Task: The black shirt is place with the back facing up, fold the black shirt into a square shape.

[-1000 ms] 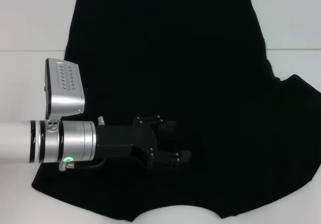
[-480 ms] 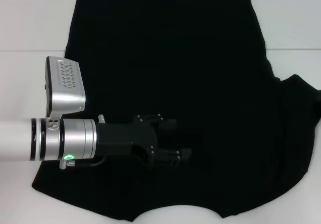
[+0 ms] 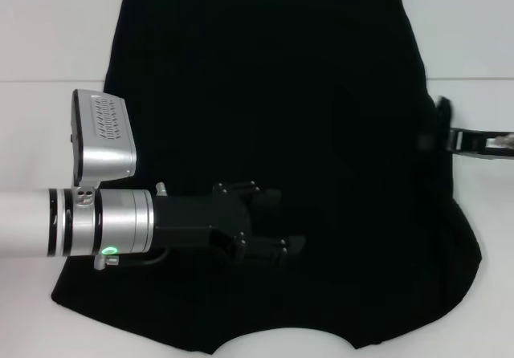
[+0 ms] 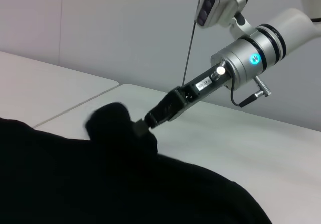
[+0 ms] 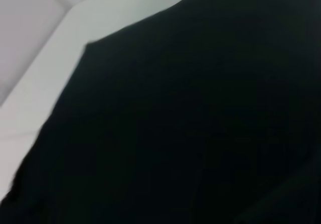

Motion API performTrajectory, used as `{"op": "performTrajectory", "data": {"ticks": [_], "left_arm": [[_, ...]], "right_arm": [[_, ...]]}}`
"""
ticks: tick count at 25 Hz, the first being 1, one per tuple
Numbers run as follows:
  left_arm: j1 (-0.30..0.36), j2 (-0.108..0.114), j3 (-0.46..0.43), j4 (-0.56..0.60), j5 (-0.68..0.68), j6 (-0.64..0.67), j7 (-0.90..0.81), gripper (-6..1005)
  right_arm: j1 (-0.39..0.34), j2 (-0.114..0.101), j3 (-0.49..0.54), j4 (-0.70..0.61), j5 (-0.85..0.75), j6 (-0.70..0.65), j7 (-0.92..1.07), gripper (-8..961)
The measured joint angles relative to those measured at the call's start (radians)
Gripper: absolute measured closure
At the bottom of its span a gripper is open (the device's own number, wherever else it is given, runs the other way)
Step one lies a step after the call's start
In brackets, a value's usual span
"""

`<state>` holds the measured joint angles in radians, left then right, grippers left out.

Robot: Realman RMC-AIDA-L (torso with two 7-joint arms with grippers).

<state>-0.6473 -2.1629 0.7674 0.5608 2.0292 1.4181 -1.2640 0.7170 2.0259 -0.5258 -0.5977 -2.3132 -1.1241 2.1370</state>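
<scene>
Bright even overhead light; black shirt (image 3: 273, 93) detail crushed; right wrist view blurred, soft shadows.

the black shirt (image 3: 273, 133) lies spread on the table (image 3: 48, 45), neckline at the near edge, the left gripper (image 3: 281, 221) over its near-left part and the right gripper (image 3: 438, 137) at its right edge, clamped on a raised bunch of the shirt's cloth.

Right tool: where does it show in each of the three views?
Head view: the right tool is at the right edge, on the black shirt's sleeve side.
Left wrist view: it is near the centre, shut on a raised bunch of shirt.
Right wrist view: not visible; only shirt.
Shared landmark: the shirt.
</scene>
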Motion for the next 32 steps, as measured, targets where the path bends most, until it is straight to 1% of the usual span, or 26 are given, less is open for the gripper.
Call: {"op": "performTrajectory", "data": {"ticks": [3, 7, 16, 32], "left_arm": [[0.0, 0.0, 0.0, -0.001, -0.002, 0.0, 0.0, 126], [0.0, 0.0, 0.0, -0.002, -0.002, -0.001, -0.001, 125], [0.0, 0.0, 0.0, 0.001, -0.003, -0.012, -0.009, 125], [-0.006, 0.0, 0.0, 0.0, -0.003, -0.028, -0.01, 125]], "right_arm": [[0.016, 0.01, -0.027, -0.004, 0.0, -0.012, 0.006, 886], [0.03, 0.015, -0.056, -0.003, 0.0, -0.011, 0.026, 882], [0.051, 0.019, -0.096, 0.001, -0.006, -0.007, 0.05, 872], [0.053, 0.019, -0.13, -0.008, -0.006, -0.042, 0.065, 853]]}}
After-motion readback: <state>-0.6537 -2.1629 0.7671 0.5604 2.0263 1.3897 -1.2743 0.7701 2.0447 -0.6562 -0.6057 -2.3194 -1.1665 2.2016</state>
